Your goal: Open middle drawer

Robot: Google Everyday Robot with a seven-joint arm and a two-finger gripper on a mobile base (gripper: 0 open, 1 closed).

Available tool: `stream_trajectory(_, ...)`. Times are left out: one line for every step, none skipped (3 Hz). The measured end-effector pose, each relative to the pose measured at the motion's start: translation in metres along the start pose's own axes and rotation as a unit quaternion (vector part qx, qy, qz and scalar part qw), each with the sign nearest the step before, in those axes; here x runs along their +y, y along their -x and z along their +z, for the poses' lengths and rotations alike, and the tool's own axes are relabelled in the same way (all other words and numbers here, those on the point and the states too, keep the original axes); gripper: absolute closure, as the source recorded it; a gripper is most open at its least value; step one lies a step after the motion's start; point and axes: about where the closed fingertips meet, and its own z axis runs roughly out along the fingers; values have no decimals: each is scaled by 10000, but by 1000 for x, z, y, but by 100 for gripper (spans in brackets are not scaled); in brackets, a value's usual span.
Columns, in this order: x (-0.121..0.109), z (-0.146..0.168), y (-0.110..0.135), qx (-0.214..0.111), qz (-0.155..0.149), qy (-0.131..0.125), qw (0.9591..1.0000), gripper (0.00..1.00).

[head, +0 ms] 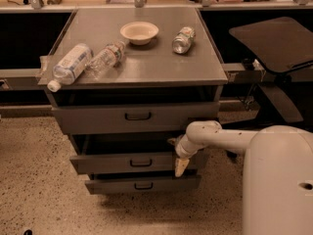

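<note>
The middle drawer (122, 163) is a low grey metal front with a small black loop handle (141, 163) at its centre. It stands partly pulled out, with a dark gap above it under the taller top drawer (98, 119). My gripper (181, 164) is at the right end of the middle drawer's front, on the end of my white arm (220, 138), which reaches in from the right. It is well to the right of the handle. The narrowest bottom drawer (112, 185) sits just below.
On the cabinet top (146, 67) lie two plastic bottles (71, 65) (107, 57), a beige bowl (139, 32) and a can (183, 39). A black chair (274, 43) stands to the right. My white base (279, 180) fills the lower right. The speckled floor (34, 180) lies to the left.
</note>
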Motion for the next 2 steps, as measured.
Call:
stream_trajectory(0,0,0,0,0,1,10000,0)
stream_trajectory(39,-7,14,89,-105,294,9995,27)
